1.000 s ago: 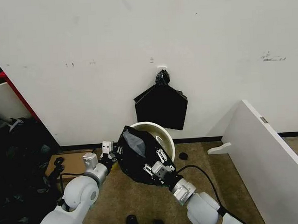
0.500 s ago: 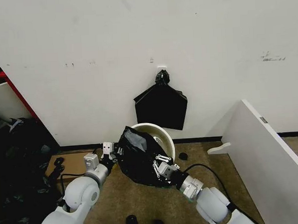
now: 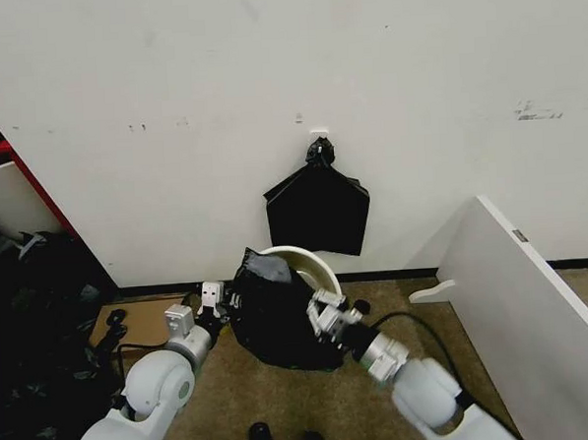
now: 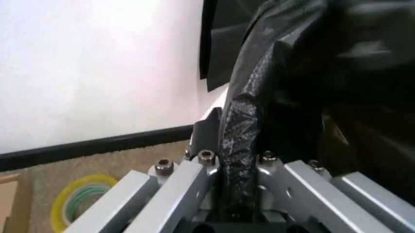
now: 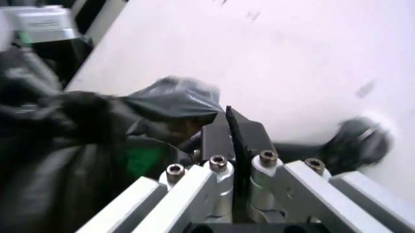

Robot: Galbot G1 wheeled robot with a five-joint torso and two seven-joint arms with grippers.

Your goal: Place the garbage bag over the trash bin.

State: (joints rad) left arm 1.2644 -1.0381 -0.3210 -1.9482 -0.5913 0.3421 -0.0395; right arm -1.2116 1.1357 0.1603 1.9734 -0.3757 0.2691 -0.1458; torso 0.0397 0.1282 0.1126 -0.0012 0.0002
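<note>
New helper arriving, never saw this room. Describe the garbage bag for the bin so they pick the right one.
Start at the white wall and drop to the carpet, where the round white trash bin stands. The garbage bag is the wrinkled glossy black plastic draped over its near side, pinched by the left gripper and right gripper. The flat black bag hangs on the wall instead.

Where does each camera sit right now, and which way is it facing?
Head view: on the robot's head, looking down at the wall and floor; both arms show, left hand and right hand at the garbage bag on the trash bin.
Left wrist view: on the left arm, looking along its fingers, shut on a bag fold.
Right wrist view: on the right arm, looking past its shut fingers toward the wall.
All three views share the garbage bag.
</note>
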